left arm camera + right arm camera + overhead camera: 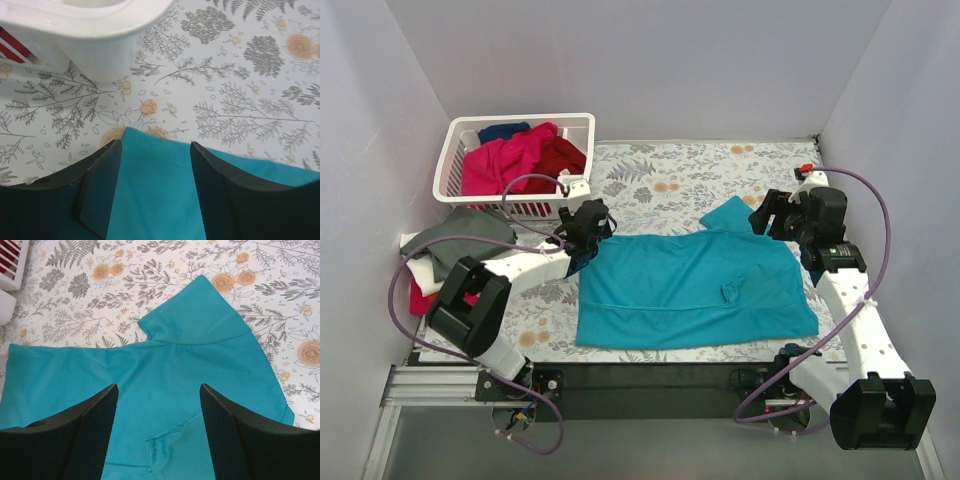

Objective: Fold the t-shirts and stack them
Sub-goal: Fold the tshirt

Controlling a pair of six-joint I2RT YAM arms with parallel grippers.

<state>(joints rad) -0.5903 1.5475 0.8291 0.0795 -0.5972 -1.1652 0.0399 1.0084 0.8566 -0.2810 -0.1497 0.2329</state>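
Observation:
A teal t-shirt lies spread flat on the flowered table, one sleeve pointing to the far right. My left gripper is open over its far left corner; in the left wrist view the teal cloth lies between the fingers, not pinched. My right gripper is open above the shirt's right part; in the right wrist view the shirt spreads below it with a small fold near the middle. Magenta, dark red and navy shirts lie in the basket.
A white lattice basket stands at the far left; its rim is close in the left wrist view. A pile of grey, white and red cloth lies at the left table edge. Grey walls enclose three sides.

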